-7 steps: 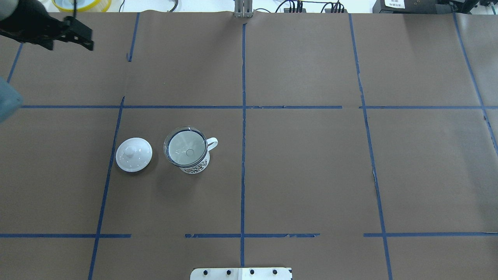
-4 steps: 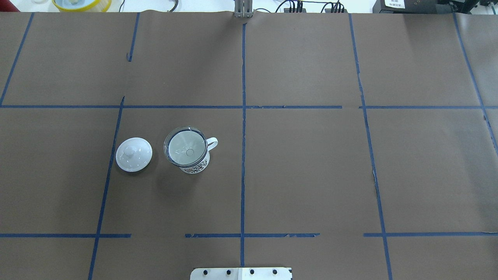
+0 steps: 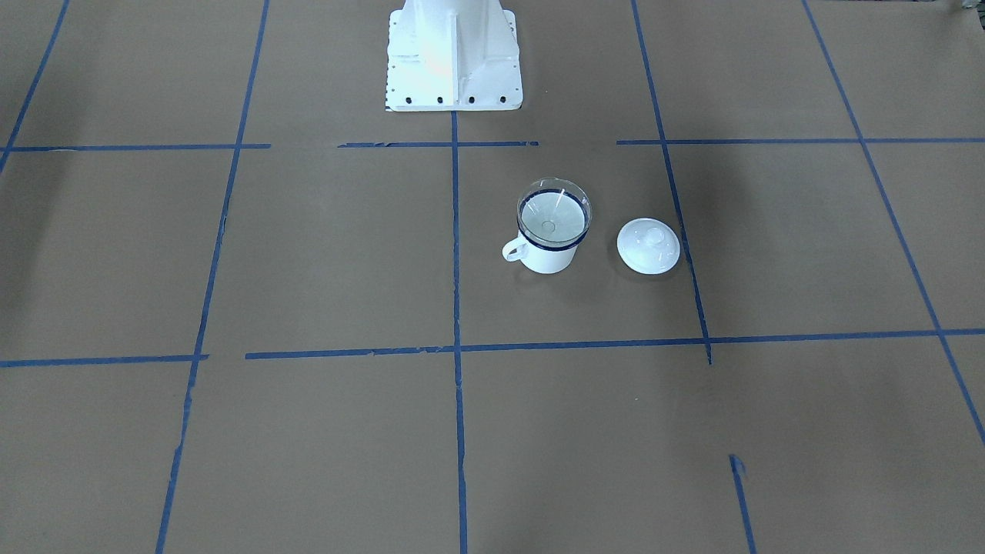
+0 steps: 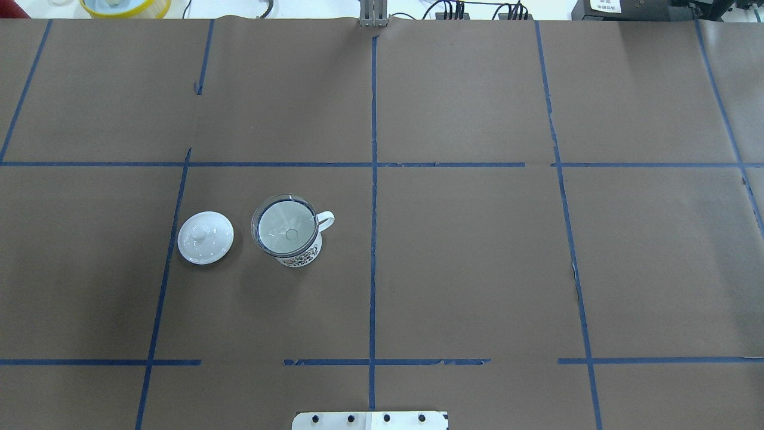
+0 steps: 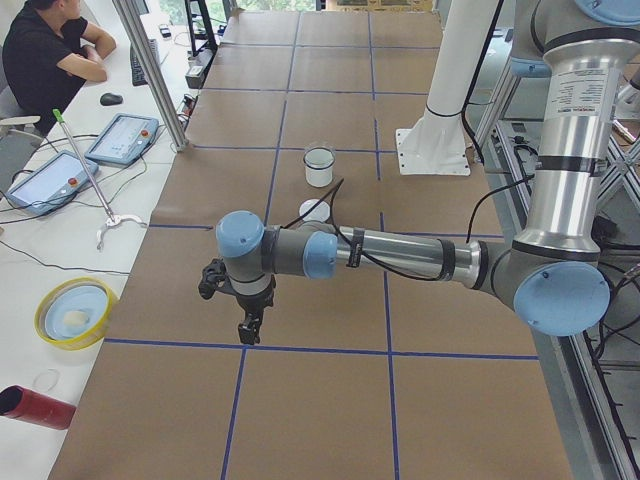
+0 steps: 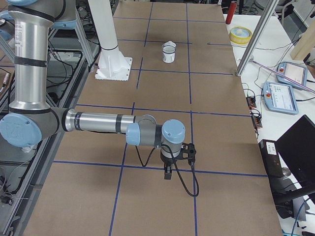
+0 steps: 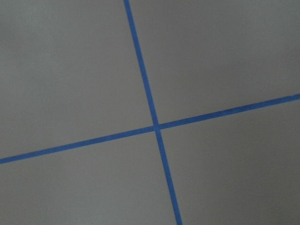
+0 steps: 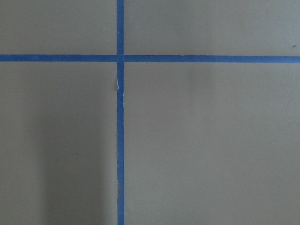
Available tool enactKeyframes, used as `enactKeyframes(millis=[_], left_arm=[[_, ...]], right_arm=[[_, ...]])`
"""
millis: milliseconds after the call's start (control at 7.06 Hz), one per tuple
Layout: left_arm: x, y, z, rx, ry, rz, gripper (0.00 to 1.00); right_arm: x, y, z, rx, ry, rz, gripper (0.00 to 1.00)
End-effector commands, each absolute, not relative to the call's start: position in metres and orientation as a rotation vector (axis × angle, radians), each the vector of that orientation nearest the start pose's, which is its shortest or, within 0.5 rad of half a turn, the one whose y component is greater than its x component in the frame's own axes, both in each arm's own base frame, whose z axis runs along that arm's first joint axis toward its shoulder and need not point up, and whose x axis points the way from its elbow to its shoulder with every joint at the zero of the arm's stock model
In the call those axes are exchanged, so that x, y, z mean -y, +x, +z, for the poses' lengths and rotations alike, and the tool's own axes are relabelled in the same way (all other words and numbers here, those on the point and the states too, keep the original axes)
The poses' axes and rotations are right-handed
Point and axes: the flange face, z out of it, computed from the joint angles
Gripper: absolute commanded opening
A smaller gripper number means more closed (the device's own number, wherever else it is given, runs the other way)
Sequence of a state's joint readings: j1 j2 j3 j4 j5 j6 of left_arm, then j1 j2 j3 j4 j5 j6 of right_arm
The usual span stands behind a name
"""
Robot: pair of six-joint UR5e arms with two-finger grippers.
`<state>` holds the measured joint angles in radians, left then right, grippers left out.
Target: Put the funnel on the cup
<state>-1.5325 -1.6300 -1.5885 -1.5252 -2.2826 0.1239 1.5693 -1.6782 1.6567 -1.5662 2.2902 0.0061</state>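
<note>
The clear funnel (image 4: 285, 227) sits upright in the mouth of the white cup (image 4: 300, 257) with the dark blue rim, left of the table's middle; both also show in the front view, funnel (image 3: 554, 217) on cup (image 3: 548, 260). My left gripper (image 5: 248, 325) shows only in the exterior left view, far from the cup (image 5: 319, 167), near the table's left end. My right gripper (image 6: 169, 172) shows only in the exterior right view, far from the cup (image 6: 169, 53). Both grippers are open. Both wrist views show only brown paper and blue tape.
A white knobbed lid (image 4: 205, 237) lies flat just beside the cup, on the side away from its handle. The robot's white base (image 3: 452, 54) stands at the near edge. Tablets (image 5: 130, 137) and a yellow bowl (image 5: 72, 312) lie past the far edge.
My left arm was at the overhead view's top left corner a second ago and has moved out of that view. Cup, funnel and lid have not moved.
</note>
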Motion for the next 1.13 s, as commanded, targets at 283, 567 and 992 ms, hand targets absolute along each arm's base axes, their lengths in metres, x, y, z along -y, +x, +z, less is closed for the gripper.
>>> enactKeyframes(millis=[283, 567, 992], left_arm=[[0.514, -0.076, 0.643, -0.726, 0.048, 0.108, 1.0], [0.48, -0.088, 0.652, -0.738, 0.047, 0.079, 1.0], [0.469, -0.085, 0.645, -0.755, 0.055, 0.082, 1.0]], right_arm=[[0.445, 0.067, 0.67, 0.719, -0.019, 0.01, 1.0], [0.445, 0.067, 0.67, 0.719, -0.019, 0.01, 1.0], [0.445, 0.067, 0.67, 0.719, -0.019, 0.01, 1.0]])
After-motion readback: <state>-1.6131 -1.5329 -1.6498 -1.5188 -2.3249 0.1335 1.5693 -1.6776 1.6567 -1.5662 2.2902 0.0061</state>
